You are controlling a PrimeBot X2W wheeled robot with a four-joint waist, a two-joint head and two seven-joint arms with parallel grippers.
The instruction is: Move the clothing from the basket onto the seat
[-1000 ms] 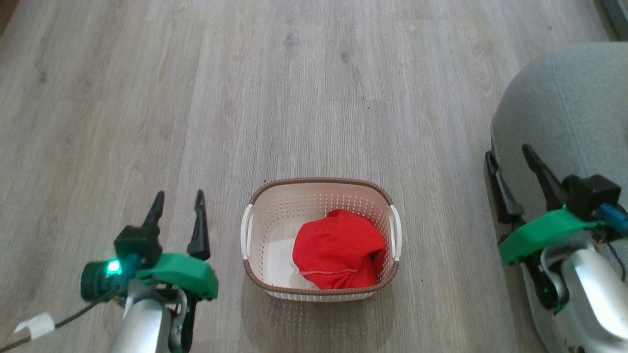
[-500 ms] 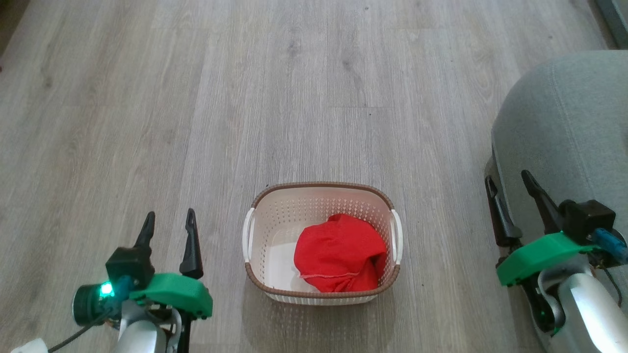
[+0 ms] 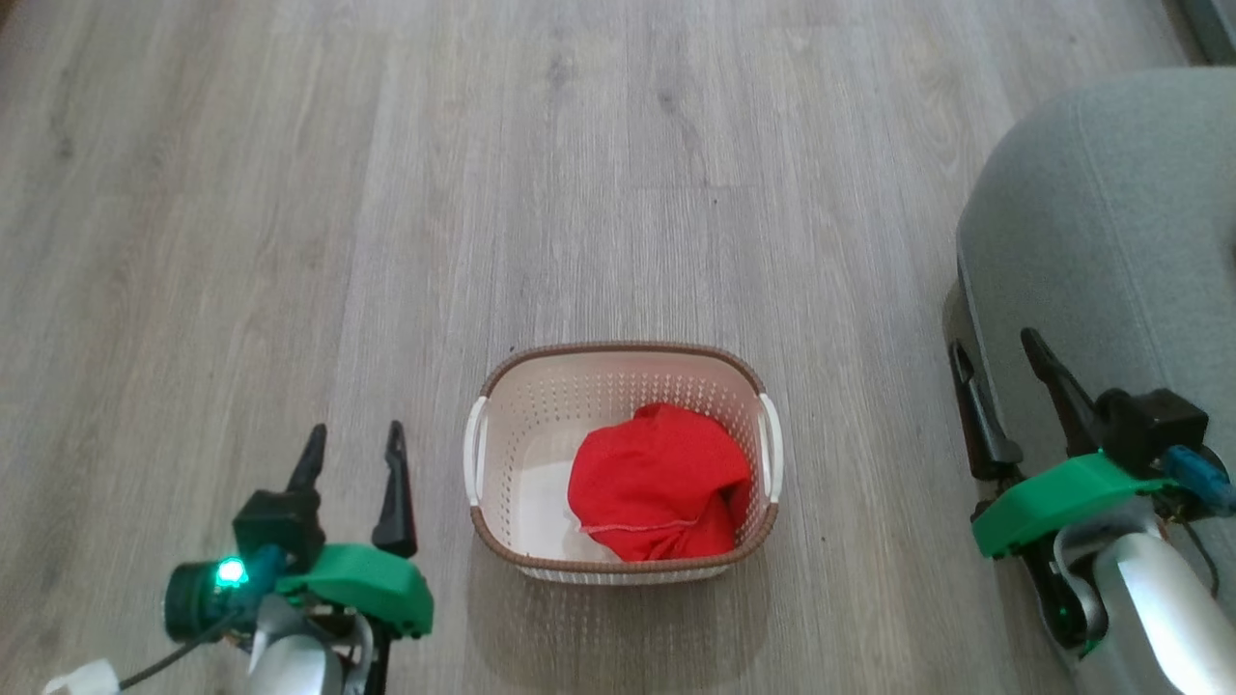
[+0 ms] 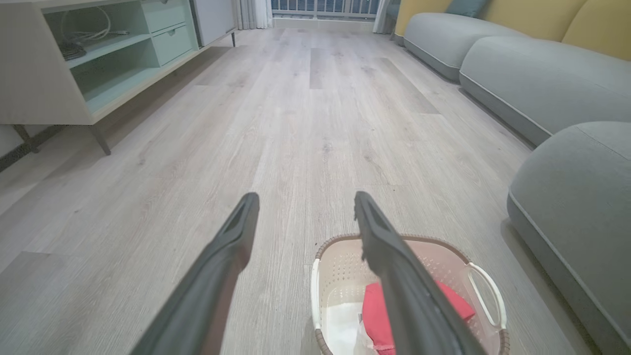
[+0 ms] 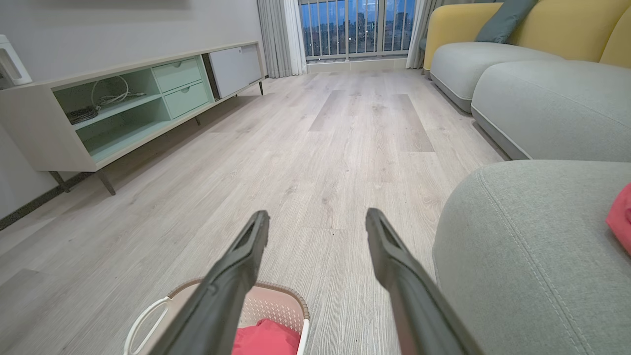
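The cream basket [image 3: 618, 359] with a brown rim stands on the floor between my arms. A crumpled red garment [image 3: 657, 480] with a pale hem lies in its right half. The same basket [image 4: 340, 266] and the same garment [image 4: 372, 315] show low in the left wrist view, also the basket [image 5: 276, 301] in the right wrist view. The grey-green seat [image 3: 1110, 222] is at the right. A second red piece [image 5: 622, 217] lies on the seat [image 5: 522, 256]. My left gripper [image 3: 352, 440] is open, left of the basket. My right gripper [image 3: 995, 346] is open beside the seat's edge.
A pale low cabinet [image 4: 74, 64] with open shelves stands along the left wall. More grey sofa sections [image 4: 532, 74] with yellow backs line the right side. Wooden floor [image 3: 579, 193] stretches ahead of the basket.
The head camera has shifted, so the whole picture moved slightly. Both grippers stay open and empty; the basket and garment lie as before.
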